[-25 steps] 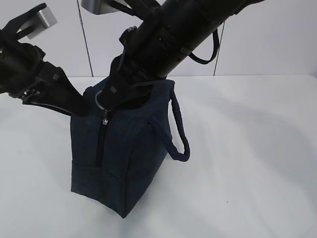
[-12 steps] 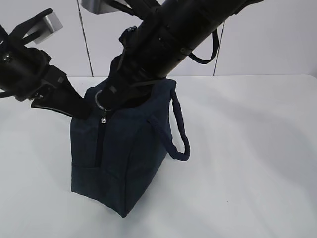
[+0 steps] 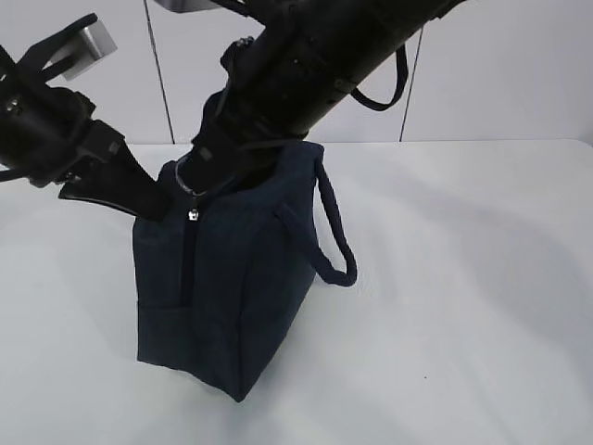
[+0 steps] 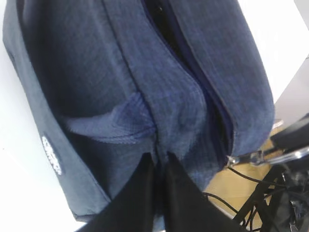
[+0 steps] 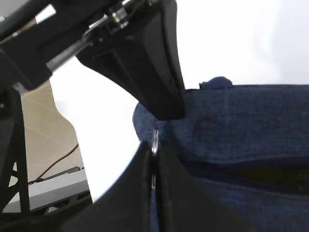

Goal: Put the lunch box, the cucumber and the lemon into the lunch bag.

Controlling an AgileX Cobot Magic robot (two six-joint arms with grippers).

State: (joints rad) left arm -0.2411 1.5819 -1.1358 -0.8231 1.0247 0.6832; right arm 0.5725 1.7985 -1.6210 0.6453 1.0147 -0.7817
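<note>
White table (image 3: 482, 278) lies bare around lunch bag (image 3: 232, 287).

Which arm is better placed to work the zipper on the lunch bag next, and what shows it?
Probably the right. The right gripper is already shut on the silver ring pull, while the left gripper pinches the lunch bag fabric at its end, steadying it.

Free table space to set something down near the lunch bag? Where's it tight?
Open: the table right of the lunch bag and its strap handle, plus the strip in front. Crowded: the bag's top left end, where the left tool and right tool pinch fabric and zipper pull.
</note>
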